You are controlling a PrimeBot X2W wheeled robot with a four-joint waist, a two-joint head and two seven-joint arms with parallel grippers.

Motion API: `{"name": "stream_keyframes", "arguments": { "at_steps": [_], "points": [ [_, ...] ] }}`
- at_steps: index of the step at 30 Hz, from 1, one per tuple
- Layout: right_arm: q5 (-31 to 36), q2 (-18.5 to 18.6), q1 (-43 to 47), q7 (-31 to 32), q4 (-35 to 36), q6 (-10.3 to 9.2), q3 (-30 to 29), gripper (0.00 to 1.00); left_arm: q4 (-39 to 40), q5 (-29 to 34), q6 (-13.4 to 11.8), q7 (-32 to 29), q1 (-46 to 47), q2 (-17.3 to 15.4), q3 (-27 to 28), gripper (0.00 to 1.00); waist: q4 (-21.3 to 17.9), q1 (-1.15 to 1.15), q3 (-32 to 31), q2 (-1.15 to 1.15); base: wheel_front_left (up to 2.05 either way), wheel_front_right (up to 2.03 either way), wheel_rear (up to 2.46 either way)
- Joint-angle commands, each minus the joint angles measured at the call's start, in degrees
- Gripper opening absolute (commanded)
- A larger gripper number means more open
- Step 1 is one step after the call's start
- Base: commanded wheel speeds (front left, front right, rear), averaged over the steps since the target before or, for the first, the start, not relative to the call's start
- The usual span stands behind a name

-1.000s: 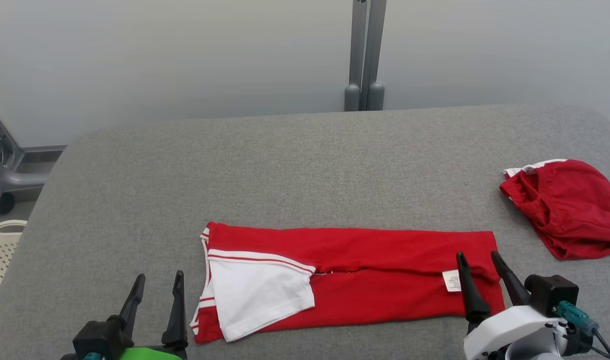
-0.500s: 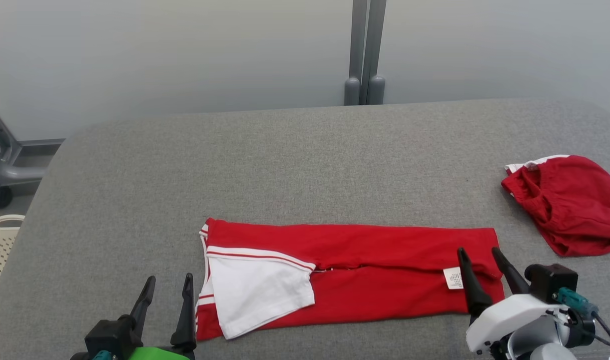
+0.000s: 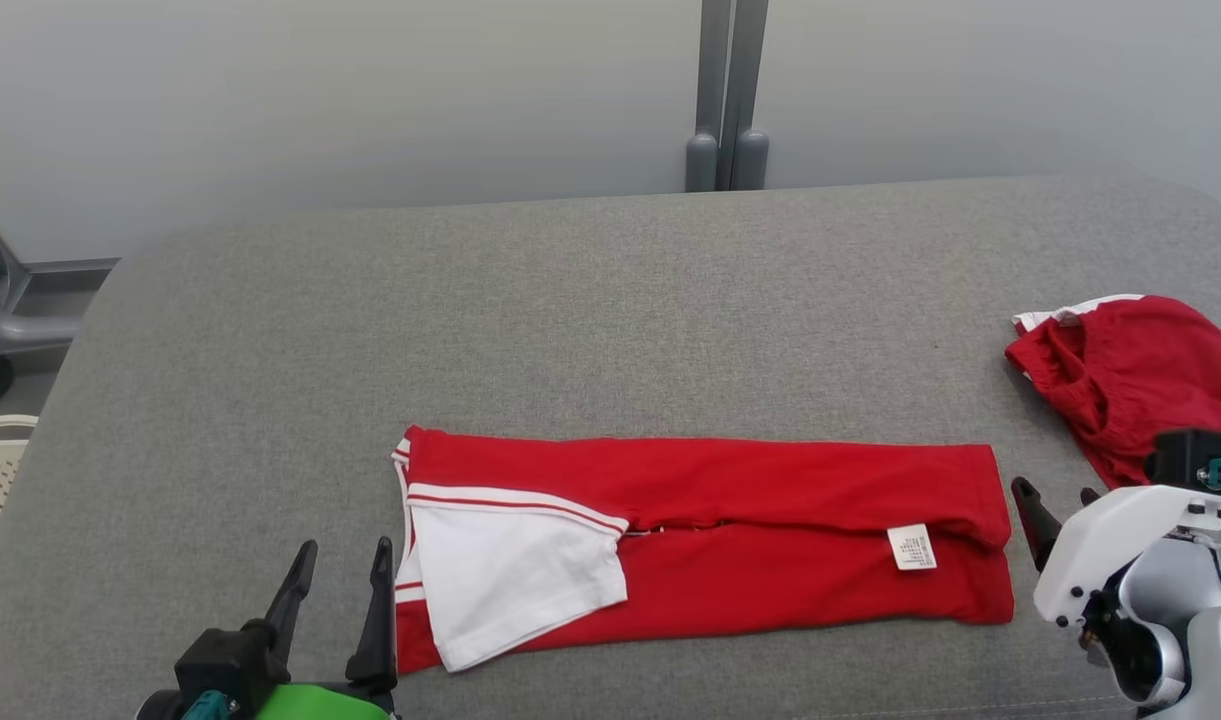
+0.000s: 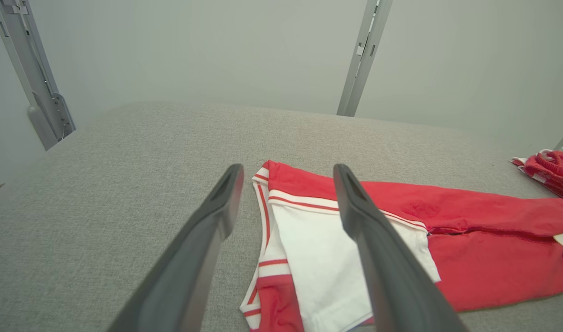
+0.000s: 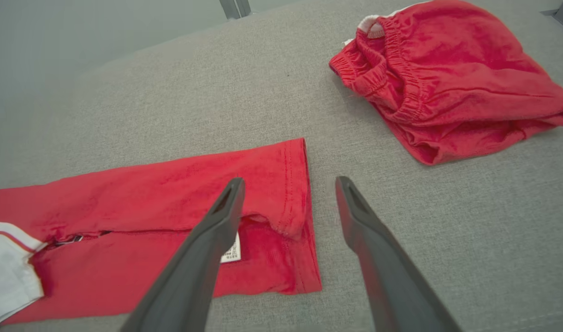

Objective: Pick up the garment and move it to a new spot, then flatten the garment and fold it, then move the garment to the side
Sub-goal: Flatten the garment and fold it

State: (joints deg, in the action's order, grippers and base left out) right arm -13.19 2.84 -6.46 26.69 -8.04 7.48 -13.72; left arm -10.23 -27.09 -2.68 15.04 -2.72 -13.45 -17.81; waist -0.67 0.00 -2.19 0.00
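Red shirt folded into long strip, lower centre of frame, flat on grey pad. Left pincer apart by collar end. Right pincer apart, tips half hidden, seemingly just off hem end. Risks: pinching top layer only, undoing fold; snagging red shorts at right edge.
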Motion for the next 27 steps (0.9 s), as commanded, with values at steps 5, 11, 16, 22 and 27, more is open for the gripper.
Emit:
{"name": "stream_keyframes", "arguments": {
  "at_steps": [5, 11, 16, 22, 27],
  "points": [
    [2.4, 0.1, -3.9, 7.7, -2.2, 0.00, -4.2, 1.00, -0.1, 0.8, 0.6, 0.2, 1.6, 0.0, -0.1, 1.00, 1.0, 0.00, 1.4, 0.00, 0.00, 0.00, 0.00],
    [4.8, 0.1, -6.9, 12.4, -5.0, 0.00, -5.7, 1.00, -0.1, 0.9, 0.7, 0.0, 2.3, -0.4, -0.3, 1.00, 2.0, 0.00, 2.9, 0.00, 0.00, 0.00, 0.00],
    [6.8, 0.1, -8.3, 14.4, -7.2, 0.00, -6.0, 1.00, 0.1, 1.0, 0.7, -0.1, 3.1, -0.5, -0.6, 1.00, 3.0, 0.00, 4.5, 0.00, 0.00, 0.00, 0.00],
    [7.9, 0.1, -9.3, 14.4, -10.3, 0.00, -5.8, 1.00, 0.1, 1.1, 1.0, -0.1, 4.2, -0.6, -1.0, 1.00, 4.1, 0.00, 6.2, 0.00, 0.00, 0.00, 0.00],
    [8.9, 0.2, -10.3, 14.1, -13.6, 0.00, -6.0, 1.00, -0.1, 1.5, 0.9, -0.2, 5.2, -0.7, -1.4, 1.00, 4.8, 0.00, 7.4, 0.00, 0.00, 0.00, 0.00]
  ]
}}
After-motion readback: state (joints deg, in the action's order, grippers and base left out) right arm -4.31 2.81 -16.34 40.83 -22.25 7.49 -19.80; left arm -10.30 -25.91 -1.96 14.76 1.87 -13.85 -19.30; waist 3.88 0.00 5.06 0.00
